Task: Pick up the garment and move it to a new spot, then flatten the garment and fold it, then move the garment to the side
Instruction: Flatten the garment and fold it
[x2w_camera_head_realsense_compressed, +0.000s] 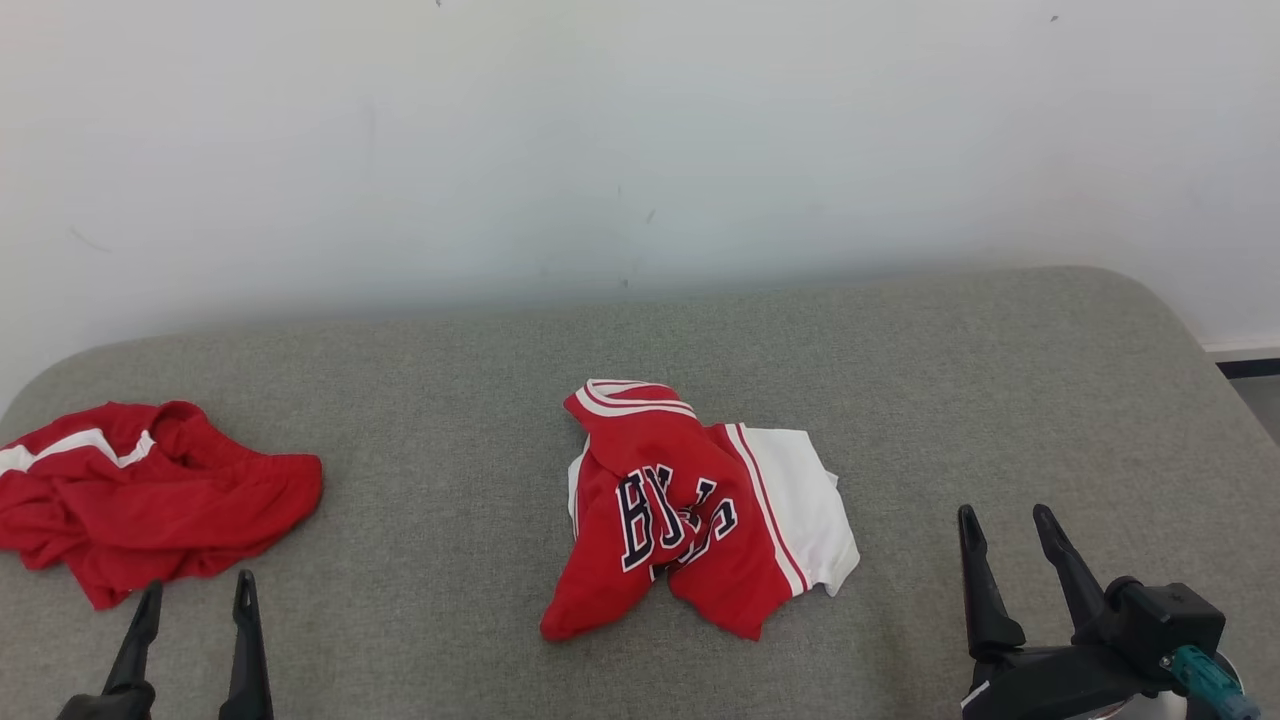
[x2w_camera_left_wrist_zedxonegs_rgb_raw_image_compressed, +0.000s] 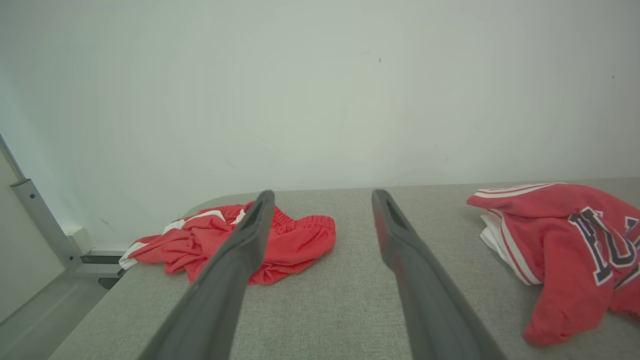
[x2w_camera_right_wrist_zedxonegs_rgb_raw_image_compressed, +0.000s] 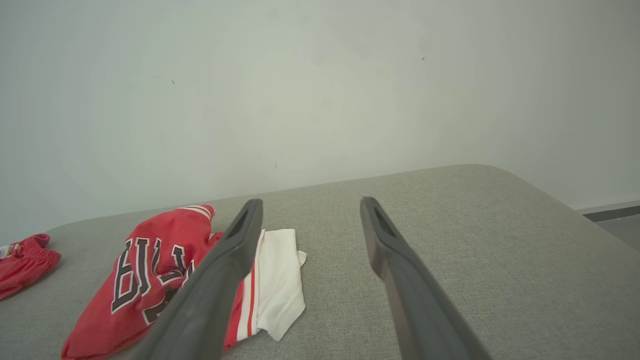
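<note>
Seeing the garment (x2w_camera_head_realsense_compressed: 690, 510) (red and white, dark lettering on the front) lying crumpled near the middle of the grey padded surface (x2w_camera_head_realsense_compressed: 450, 400). Noting the left gripper (x2w_camera_head_realsense_compressed: 198, 585) hanging at the near left with jaws spread and nothing between them, just beside another red cloth (x2w_camera_head_realsense_compressed: 150, 490). Finding the right gripper (x2w_camera_head_realsense_compressed: 1004, 512) likewise gaping and empty, hovering well to the right of the garment, apart from it.

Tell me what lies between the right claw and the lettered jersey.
In the head view, the stretch of grey padding between the right claw and the jersey is bare.
</note>
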